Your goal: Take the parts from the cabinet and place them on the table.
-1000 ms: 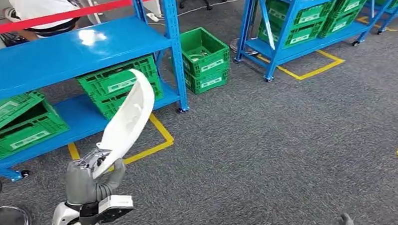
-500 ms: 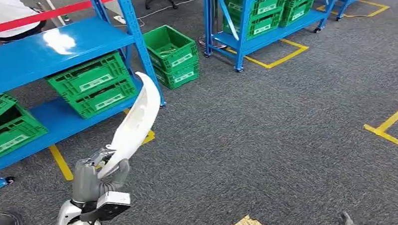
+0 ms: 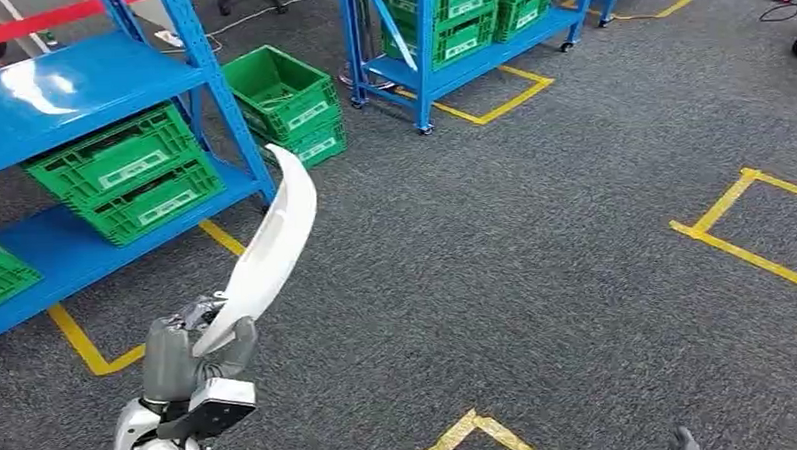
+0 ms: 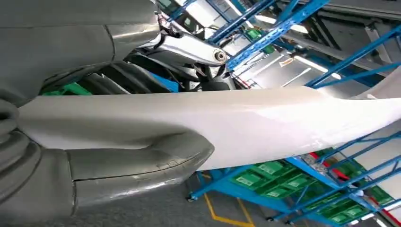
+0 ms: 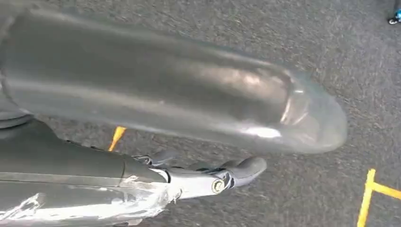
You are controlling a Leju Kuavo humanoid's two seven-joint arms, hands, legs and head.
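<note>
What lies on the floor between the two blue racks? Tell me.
In the head view, stacked green crates sit on the grey carpet between the near blue rack and the far blue rack.

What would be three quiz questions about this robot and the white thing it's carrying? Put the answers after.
1. Which hand holds the long white curved part?
A. left hand
B. right hand
C. both hands

2. True or false: the part is lying flat on the grey carpet.

3. Fill in: the crates on the blue rack are coloured ____.

Key
1. A. The left hand grips the part's lower end; the left wrist view shows the thumb pressed against it.
2. False. It points up and away from the hand, above the floor.
3. Green.
</note>
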